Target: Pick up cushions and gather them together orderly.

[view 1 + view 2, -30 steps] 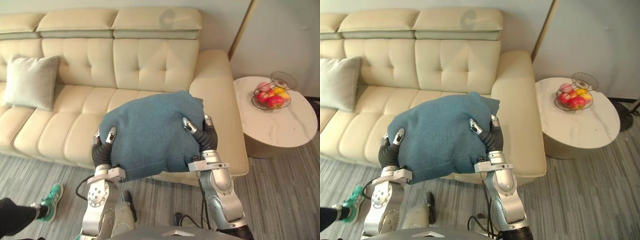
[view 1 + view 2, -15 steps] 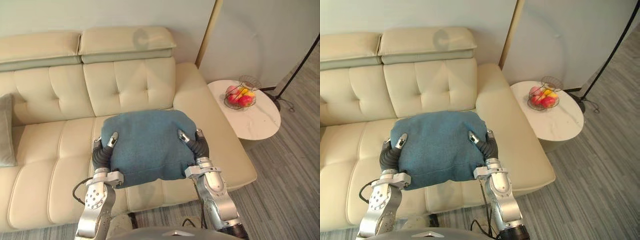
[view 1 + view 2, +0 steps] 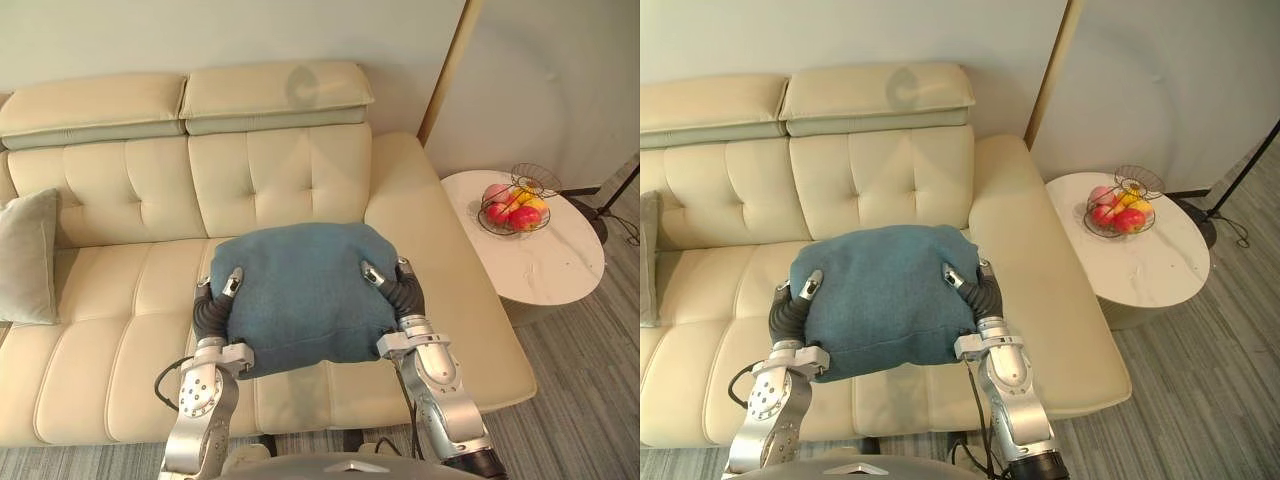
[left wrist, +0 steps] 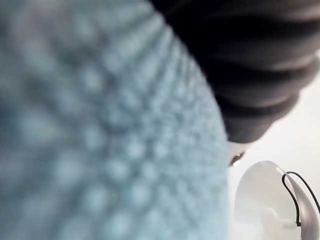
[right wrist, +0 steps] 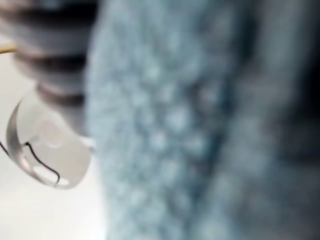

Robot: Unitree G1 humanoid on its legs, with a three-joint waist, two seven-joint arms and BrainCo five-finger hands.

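Fingers of left hand and right hand clasp the blue cushion; best carried level toward the grey cushion, nine o'clock.

A cream leather sofa runs along the pale wall, its back tufted, with plump headrests along the top. Just beside its right-hand end stands a round white side table with a marbled top. On the table sits a wire basket — red and yellow fruit piled inside. A thin brass-coloured strip climbs the wall behind the sofa's arm, a slim black pole slants at the far right, and the floor is grey and striped.
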